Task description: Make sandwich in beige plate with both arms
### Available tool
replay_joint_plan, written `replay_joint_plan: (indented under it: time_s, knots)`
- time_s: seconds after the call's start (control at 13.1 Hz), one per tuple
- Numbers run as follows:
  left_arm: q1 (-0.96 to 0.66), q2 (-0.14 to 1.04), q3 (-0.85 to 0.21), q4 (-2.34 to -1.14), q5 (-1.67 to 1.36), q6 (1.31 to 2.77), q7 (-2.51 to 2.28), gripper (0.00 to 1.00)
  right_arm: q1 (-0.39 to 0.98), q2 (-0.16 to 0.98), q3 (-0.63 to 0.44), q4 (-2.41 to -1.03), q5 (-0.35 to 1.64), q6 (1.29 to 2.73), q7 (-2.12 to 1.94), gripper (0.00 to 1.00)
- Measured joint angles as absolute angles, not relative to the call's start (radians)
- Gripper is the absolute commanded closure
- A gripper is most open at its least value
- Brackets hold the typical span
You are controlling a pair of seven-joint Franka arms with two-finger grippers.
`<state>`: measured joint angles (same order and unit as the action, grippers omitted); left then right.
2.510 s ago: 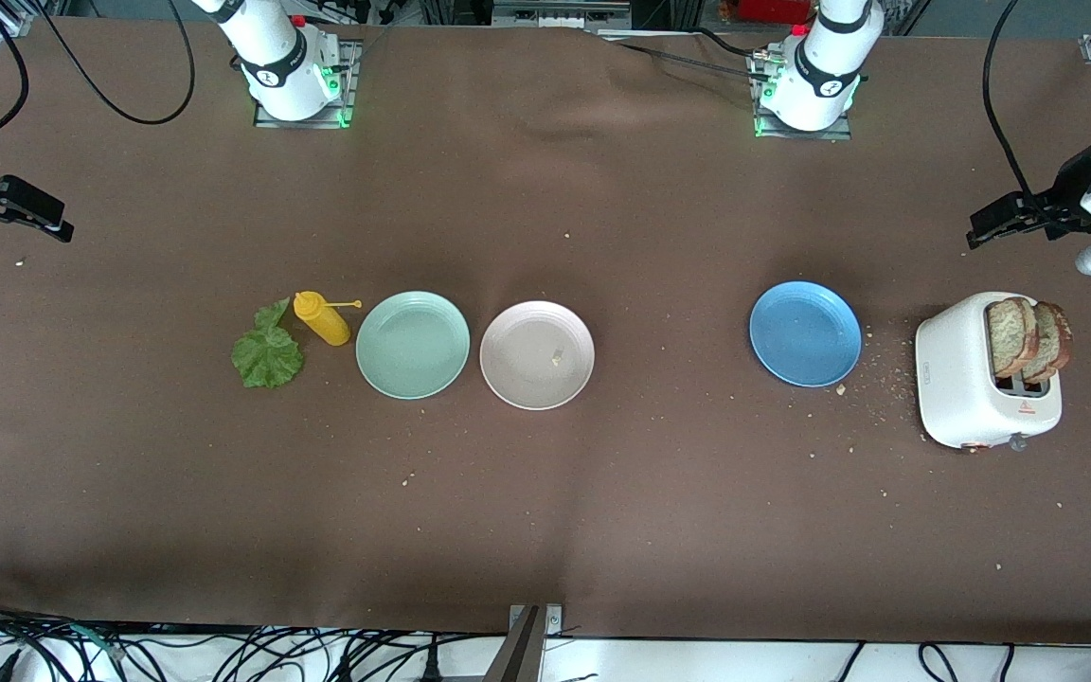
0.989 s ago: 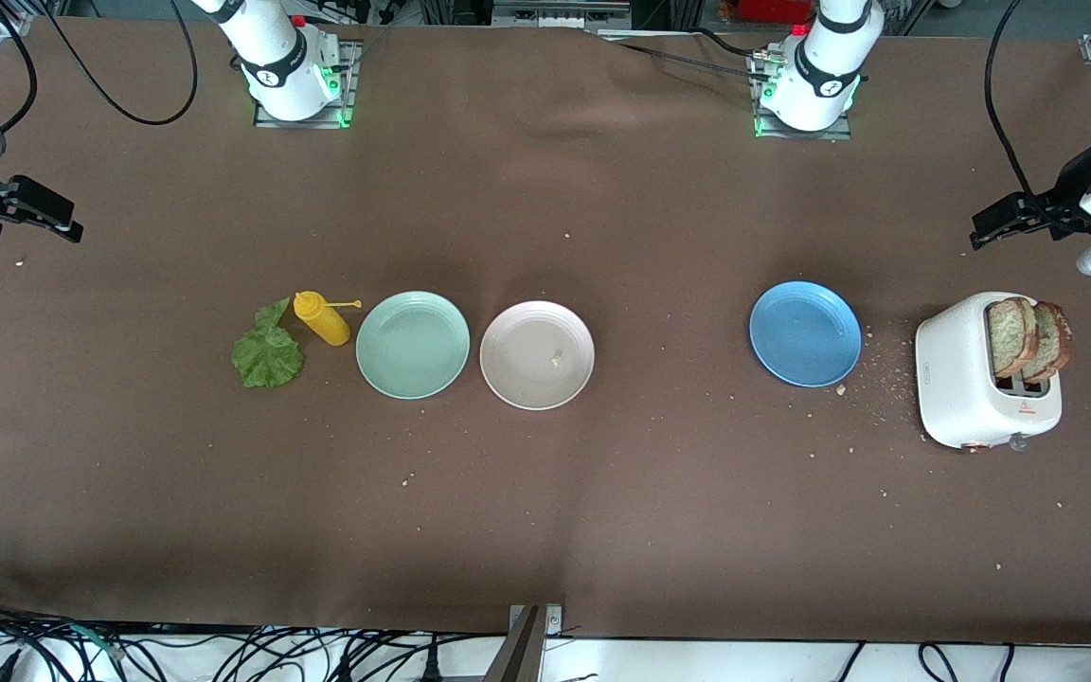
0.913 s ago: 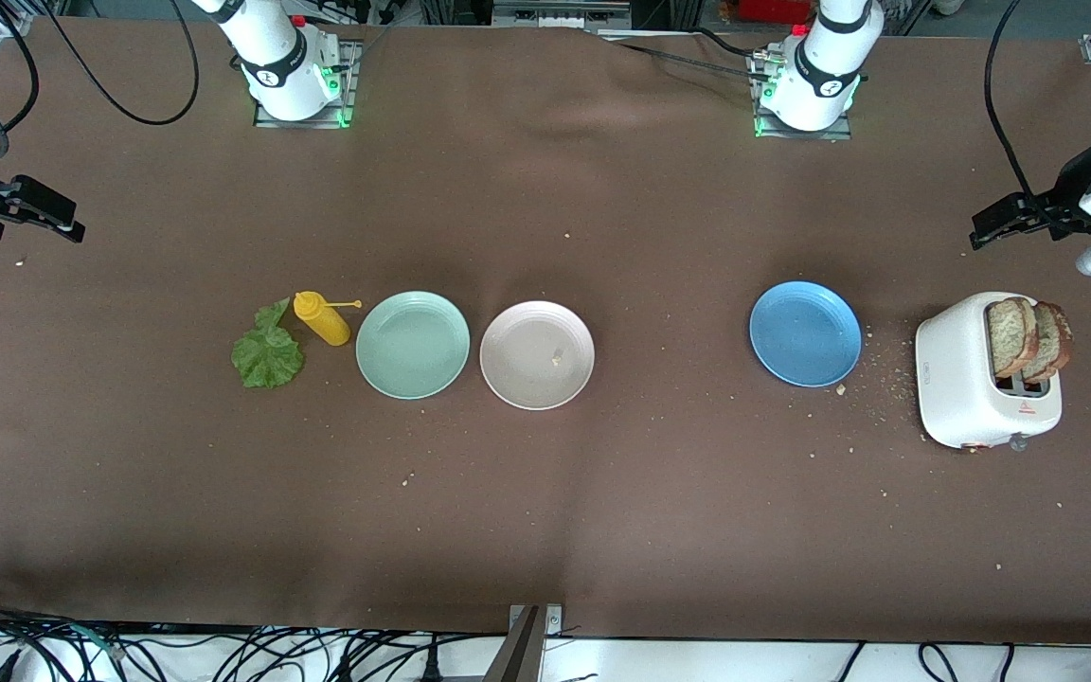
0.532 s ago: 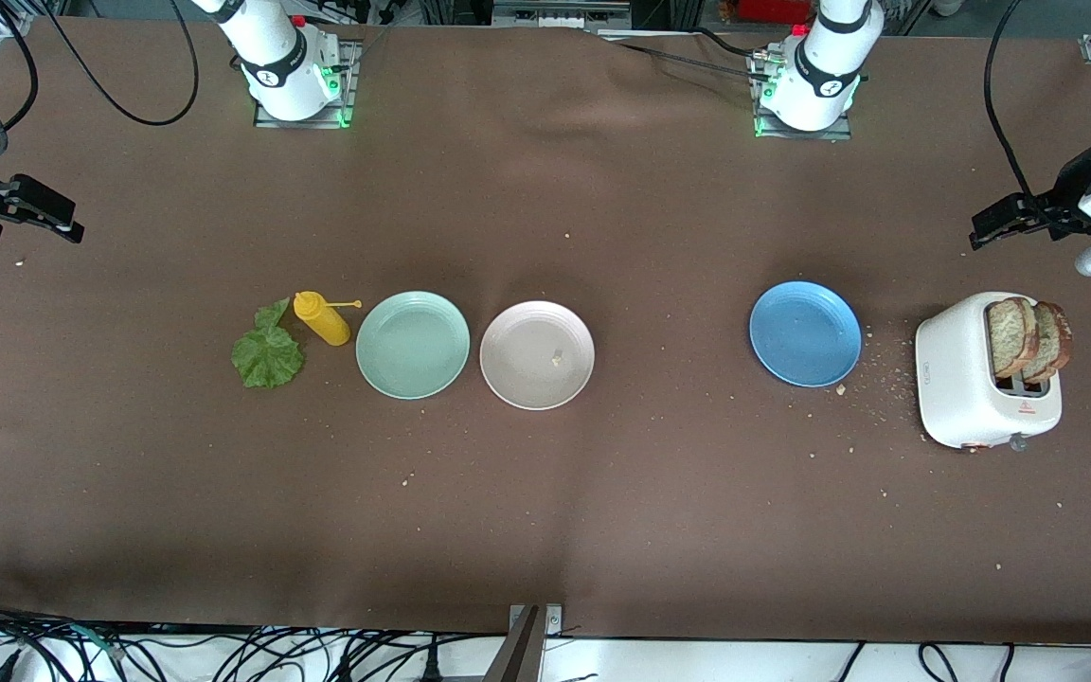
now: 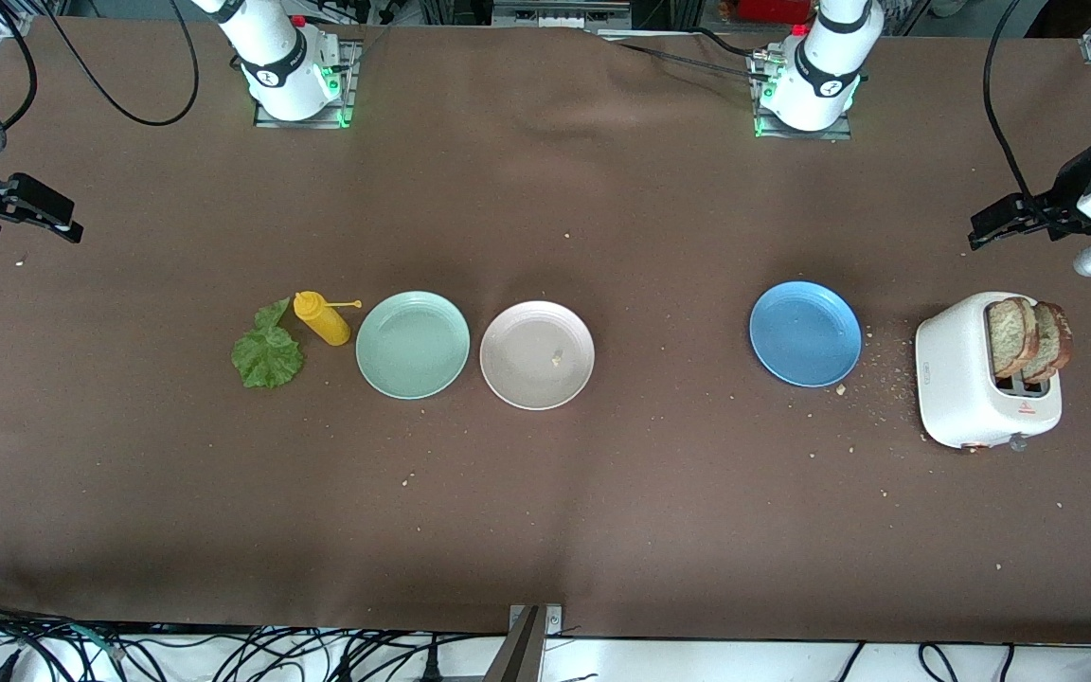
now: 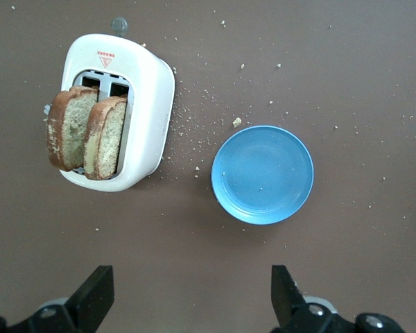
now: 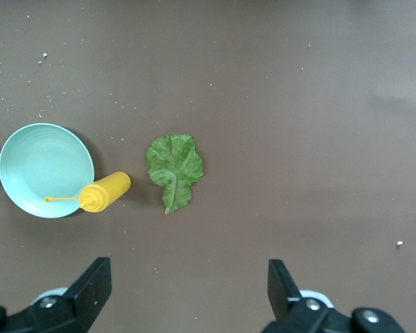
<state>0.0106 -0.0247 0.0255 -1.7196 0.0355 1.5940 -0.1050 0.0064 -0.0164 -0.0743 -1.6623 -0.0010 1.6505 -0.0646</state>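
The beige plate (image 5: 536, 355) lies bare mid-table apart from a crumb. Two brown-crusted bread slices (image 5: 1028, 338) (image 6: 83, 130) stand up out of a white toaster (image 5: 967, 379) (image 6: 142, 90) at the left arm's end. A green lettuce leaf (image 5: 267, 352) (image 7: 173, 168) lies flat toward the right arm's end. My left gripper (image 5: 986, 225) (image 6: 192, 295) hangs open and empty over bare cloth by the toaster. My right gripper (image 5: 62, 223) (image 7: 187, 288) hangs open and empty over bare cloth at the right arm's end, apart from the leaf.
A mint-green plate (image 5: 412, 344) (image 7: 41, 166) sits beside the beige one, with a yellow squeeze bottle (image 5: 321, 317) (image 7: 105, 192) lying between it and the leaf. A blue plate (image 5: 805, 333) (image 6: 262, 173) lies beside the toaster. Crumbs dot the brown cloth.
The right gripper has edged slightly toward the table's middle since the earliest frame. The left gripper and everything on the table stay where they were.
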Motion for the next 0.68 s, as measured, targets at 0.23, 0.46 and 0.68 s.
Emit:
replay_joint_plan:
  time_s: [0.23, 0.46, 0.68]
  knots:
    - [0.012, -0.025, 0.026, -1.721, 0.036, 1.602, -0.105, 0.0, 0.007, -0.016, -0.073, -1.662, -0.001, 1.65, -0.065, 0.0]
    - [0.012, -0.025, 0.026, -1.721, 0.036, 1.607, -0.105, 0.0, 0.009, -0.016, -0.063, -1.662, -0.001, 1.65, -0.065, 0.0]
    - [0.012, -0.024, 0.026, -1.724, 0.036, 1.608, -0.105, 0.0, 0.011, -0.016, -0.062, -1.662, -0.001, 1.65, -0.065, 0.0]
